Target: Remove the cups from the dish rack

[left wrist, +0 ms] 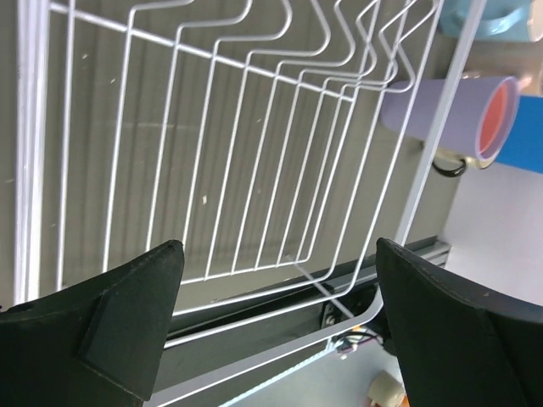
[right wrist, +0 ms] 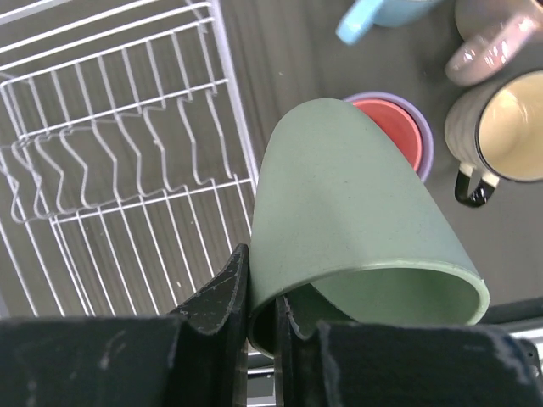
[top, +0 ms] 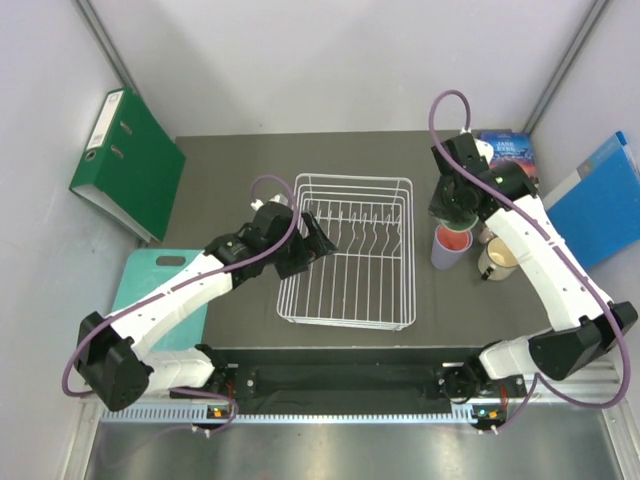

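On the dark table seen from above, the white dish rack (top: 346,292) is sitting at centre while the left gripper (top: 322,240) is hanging at its left rim and the right gripper (top: 452,205) is holding a sage green cup (top: 460,214) just right of the rack, off the table. Below it a lavender cup (top: 447,255) and a cream mug (top: 497,262) are standing side by side on the table, outside the rack. A green binder (top: 125,165), a teal board (top: 160,290), a blue folder (top: 600,200) and a book (top: 510,150) are lying around the edges. In the left wrist view, the gripper (left wrist: 278,250) is spread wide over the rack's wires (left wrist: 212,170), gripping nothing; the lavender cup (left wrist: 433,106), coral pink inside, is showing past the rim. In the right wrist view, the gripper (right wrist: 261,298) is pinching the rim of the green cup (right wrist: 356,195), which is tilting mouth-up beside the rack (right wrist: 110,127), above the lavender cup (right wrist: 427,136), near the cream mug (right wrist: 501,136), a light blue cup (right wrist: 382,13) and a dusky pink mug (right wrist: 492,42).
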Controlling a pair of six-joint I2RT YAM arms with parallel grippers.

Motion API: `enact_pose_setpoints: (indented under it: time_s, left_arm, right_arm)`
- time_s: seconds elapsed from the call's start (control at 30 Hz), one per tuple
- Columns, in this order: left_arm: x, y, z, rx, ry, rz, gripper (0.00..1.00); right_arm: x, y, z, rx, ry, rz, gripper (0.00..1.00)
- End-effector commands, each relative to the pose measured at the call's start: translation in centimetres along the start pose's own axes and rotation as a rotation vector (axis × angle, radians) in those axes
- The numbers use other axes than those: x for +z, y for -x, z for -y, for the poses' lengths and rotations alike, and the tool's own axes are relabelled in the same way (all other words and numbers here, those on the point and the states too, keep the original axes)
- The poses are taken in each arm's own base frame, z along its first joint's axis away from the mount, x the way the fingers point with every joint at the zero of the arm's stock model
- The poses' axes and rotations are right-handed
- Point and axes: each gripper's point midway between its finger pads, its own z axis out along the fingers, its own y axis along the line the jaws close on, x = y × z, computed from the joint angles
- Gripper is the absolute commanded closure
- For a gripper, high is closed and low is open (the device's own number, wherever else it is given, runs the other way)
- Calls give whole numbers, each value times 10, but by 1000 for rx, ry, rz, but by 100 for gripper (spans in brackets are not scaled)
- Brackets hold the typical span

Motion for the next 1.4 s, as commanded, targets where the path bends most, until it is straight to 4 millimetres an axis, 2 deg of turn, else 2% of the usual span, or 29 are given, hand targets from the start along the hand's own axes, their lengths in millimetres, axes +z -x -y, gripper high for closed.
enact_pose_setpoints:
  time_s: [0.0,0.1,0.2,0.43,0.83,0.9,0.93,0.97,1.13,1.2,1.3,1.33,1.37]
  left_arm:
    - [-10,2,-5,45,36,3,1]
    - [-6,-3,-14,55,57,-16,1]
    - [0,-8,-19,61,69,-42,1]
    - [8,-16,-15,96,75,-116,1]
    - [13,-15,-11,126,71,-128,1]
    - [14,-14,-9,134,68,-126,1]
    - [15,-14,-9,137,69,-127,1]
    - [15,-13,-8,138,68,-125,1]
    - [16,-10,-4,149,57,-117,1]
    - [16,-9,-2,157,50,-111,1]
    - [12,-5,2,177,34,-92,1]
    - [11,-4,2,189,33,-88,1]
    - [10,-1,0,201,40,-73,1]
  right_arm:
    - [-7,-7,18,94,3,-9,100]
    - [0,-15,29,112,-20,-36,100]
    - [8,-26,33,113,-25,-71,100]
    - [30,-37,33,136,-20,-95,100]
    - [61,-26,30,104,-71,-100,100]
    - [62,-20,30,99,-78,-85,91]
    - [61,-16,32,94,-84,-73,82]
    - [59,-10,30,99,-81,-57,77]
    - [44,12,28,89,-66,1,59]
    - [30,25,26,96,-53,35,56]
    - [-2,50,19,131,40,153,51]
    - [-31,59,15,138,133,233,47]
    - [-34,53,13,126,182,253,44]
